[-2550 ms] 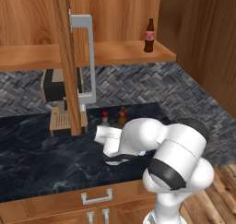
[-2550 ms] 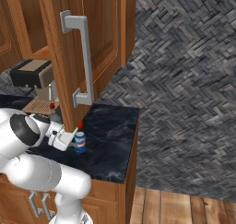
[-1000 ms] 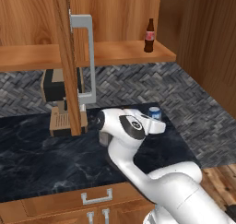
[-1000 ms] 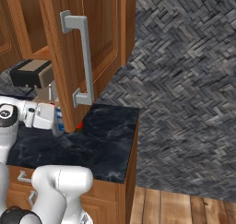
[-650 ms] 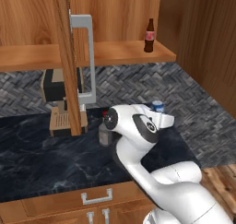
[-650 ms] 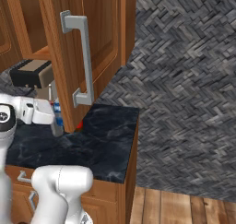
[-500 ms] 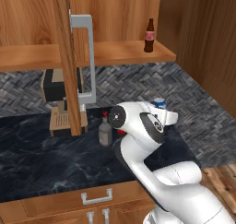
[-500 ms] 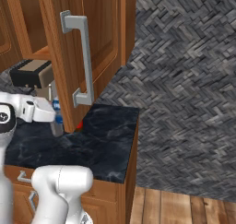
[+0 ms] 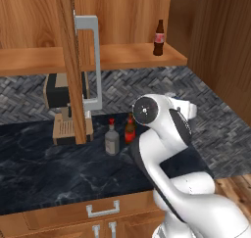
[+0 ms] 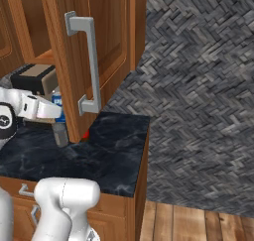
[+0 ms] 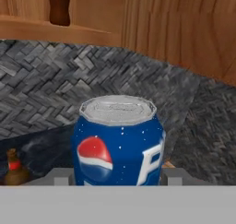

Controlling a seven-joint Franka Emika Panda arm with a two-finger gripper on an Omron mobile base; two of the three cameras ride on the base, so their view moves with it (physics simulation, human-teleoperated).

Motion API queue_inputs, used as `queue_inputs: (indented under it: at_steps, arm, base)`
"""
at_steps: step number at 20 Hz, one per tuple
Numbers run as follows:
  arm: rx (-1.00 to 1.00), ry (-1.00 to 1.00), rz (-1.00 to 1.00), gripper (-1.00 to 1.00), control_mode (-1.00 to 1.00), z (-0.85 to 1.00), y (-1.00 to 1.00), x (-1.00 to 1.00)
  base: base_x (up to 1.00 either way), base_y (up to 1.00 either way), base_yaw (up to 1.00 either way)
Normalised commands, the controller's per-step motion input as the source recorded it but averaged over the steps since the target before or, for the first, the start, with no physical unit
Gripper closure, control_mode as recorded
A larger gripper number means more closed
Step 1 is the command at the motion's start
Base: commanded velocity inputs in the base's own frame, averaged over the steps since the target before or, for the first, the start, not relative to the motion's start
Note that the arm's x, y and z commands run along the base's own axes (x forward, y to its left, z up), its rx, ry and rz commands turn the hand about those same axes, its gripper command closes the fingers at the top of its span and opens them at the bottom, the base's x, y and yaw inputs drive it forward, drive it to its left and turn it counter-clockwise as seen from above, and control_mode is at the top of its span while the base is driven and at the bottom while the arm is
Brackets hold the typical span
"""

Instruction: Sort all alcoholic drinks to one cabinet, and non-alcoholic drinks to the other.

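Dark marble counter (image 9: 44,176) below us, open cabinet shelf (image 9: 122,56) above with the cola bottle (image 9: 159,37) parked there. We've got the fingers clamped on the soda can (image 11: 118,144), lifted. It's probably light, slick and dentable, so we'd squeeze mid-body, gently.

The open wooden cabinet shelf (image 9: 122,56) has bare board to the left of the small dark cola bottle with a red-and-white label (image 9: 159,37), which stands alone near its right end. The open wooden cabinet door with a grey bar handle (image 9: 73,60) juts out over the dark marble counter (image 9: 44,168), cutting off the left side. Below it crowd a coffee machine (image 9: 61,109), a clear liquor bottle with a red cap (image 9: 112,138) and a brown beer bottle (image 9: 130,129). The counter's front is bare
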Motion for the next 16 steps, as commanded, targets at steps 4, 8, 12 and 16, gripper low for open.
queue_inputs:
  at_steps: [4, 8, 12, 16]
  arm:
    - [0.02, 0.04, 0.14, 1.0, -1.0, 0.49, 0.22, 0.0]
    - [0.01, 0.0, 0.13, 1.0, -1.0, 0.46, 0.22, 0.0]
    - [0.01, 0.0, 0.13, 1.0, -1.0, 0.46, 0.13, 0.0]
    - [0.01, 0.0, 0.13, 1.0, -1.0, 0.44, 0.11, 0.0]
  base:
    - [0.0, 0.0, 0.0]
    - [0.0, 0.0, 0.0]
    - [0.0, 0.0, 0.0]
    - [0.0, 0.0, 0.0]
